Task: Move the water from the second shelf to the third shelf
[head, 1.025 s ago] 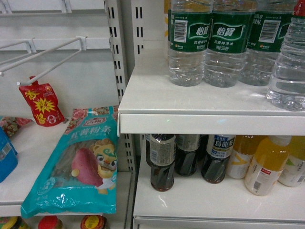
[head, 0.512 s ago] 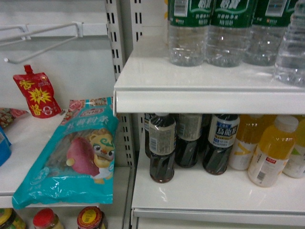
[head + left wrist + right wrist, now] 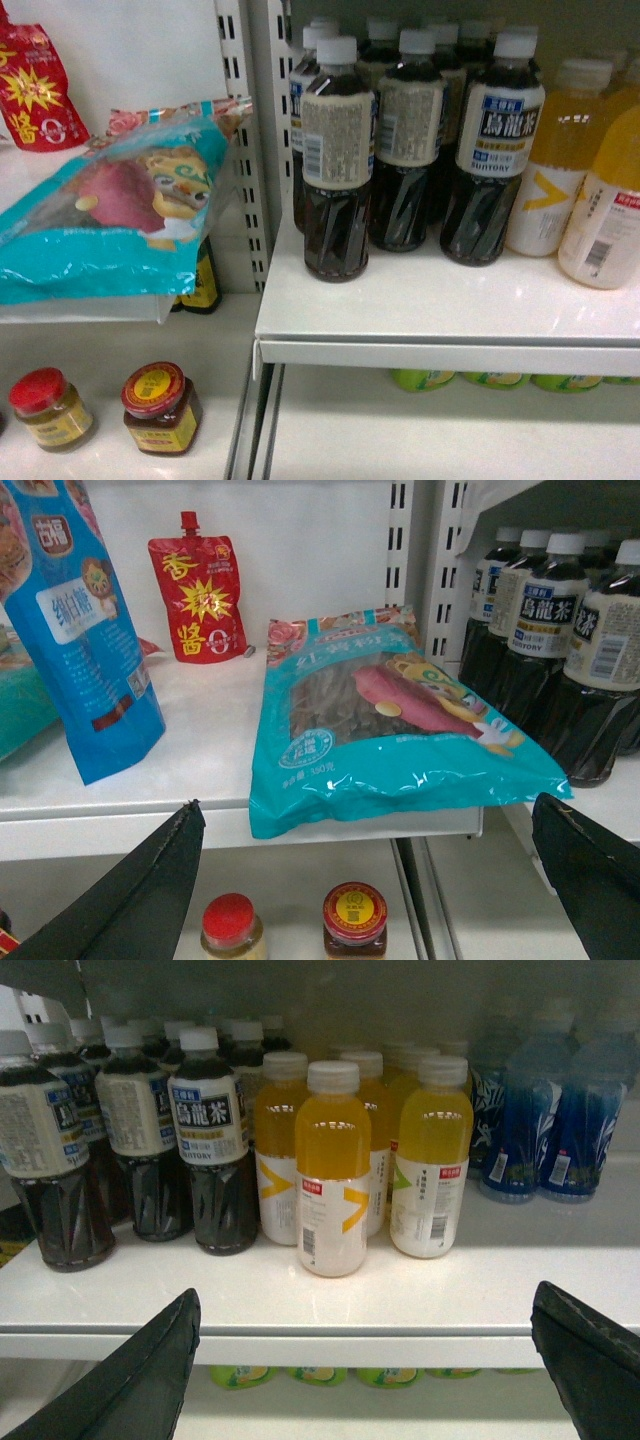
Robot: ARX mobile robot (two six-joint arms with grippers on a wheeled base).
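Although the task concerned the water, no green-labelled bottle showed in any of the three views, so its place could not be read from them; my judgement was that it stood somewhere outside the frames, and which arm was nearer could not be settled.

Seen from the head camera, a white shelf (image 3: pixel 440 325) carried dark tea bottles (image 3: pixel 336 165) upright toward twelve o'clock, with yellow juice bottles (image 3: pixel 556 160) at about two o'clock and a teal snack bag (image 3: pixel 105 225) lying flat at ten o'clock. Neither gripper appeared there.

From the left wrist camera, the left gripper (image 3: pixel 370 880) stood with its jaws spread wide apart and nothing between them, one dark finger at seven o'clock and the other at five. It faced the teal bag, a red pouch (image 3: pixel 200 600) and a blue packet (image 3: pixel 80 640), with two small jars (image 3: pixel 355 920) on the level below.

Through the right wrist camera, the right gripper (image 3: pixel 370 1360) was likewise spread and empty, its fingers low at seven and five o'clock. Straight ahead at twelve stood the juice, with blue-patterned bottles (image 3: pixel 540 1125) at two o'clock, hidden from the head view. Every bottle in sight had its long axis vertical.
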